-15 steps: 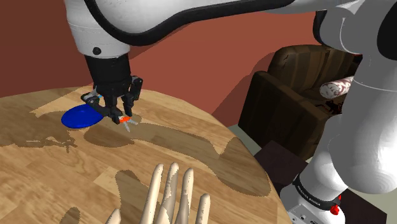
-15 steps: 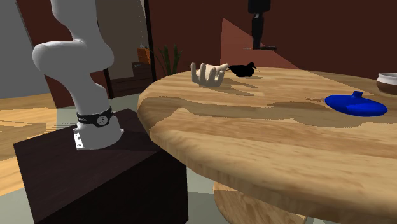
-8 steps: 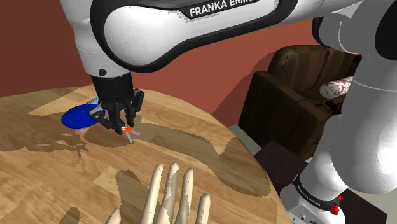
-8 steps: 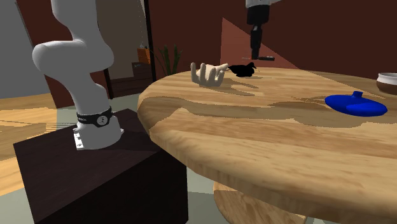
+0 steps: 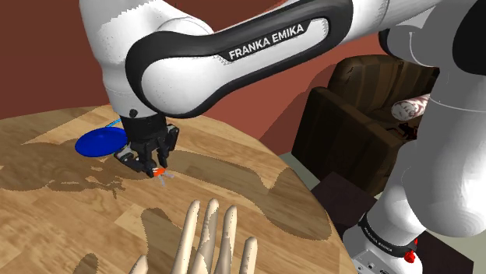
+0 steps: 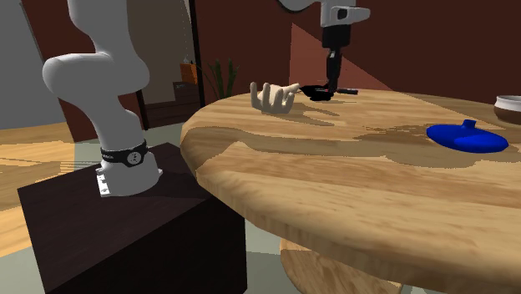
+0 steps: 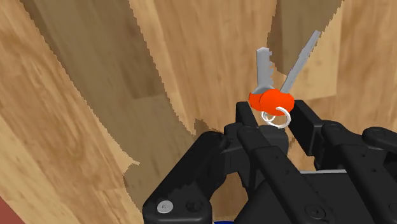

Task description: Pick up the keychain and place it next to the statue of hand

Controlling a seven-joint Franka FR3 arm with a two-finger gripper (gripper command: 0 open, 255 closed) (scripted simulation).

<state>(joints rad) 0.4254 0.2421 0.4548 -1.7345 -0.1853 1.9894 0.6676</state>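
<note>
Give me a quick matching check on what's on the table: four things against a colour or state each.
Things:
1. keychain
2. hand statue
3. blue object
4. hand

Descriptions:
A. beige
B. black, shut on something
C. orange fob with grey keys
D. lies flat on the table

Pairs: 1-C, 2-A, 3-D, 4-B

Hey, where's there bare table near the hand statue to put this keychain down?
Bare wood lies between the beige hand statue and the black gripper, shut on the orange-tagged keychain. Another wide bare stretch of the round wooden table runs from the statue to the flat blue disc. Crowded where the gripper hangs beside that disc.
</note>
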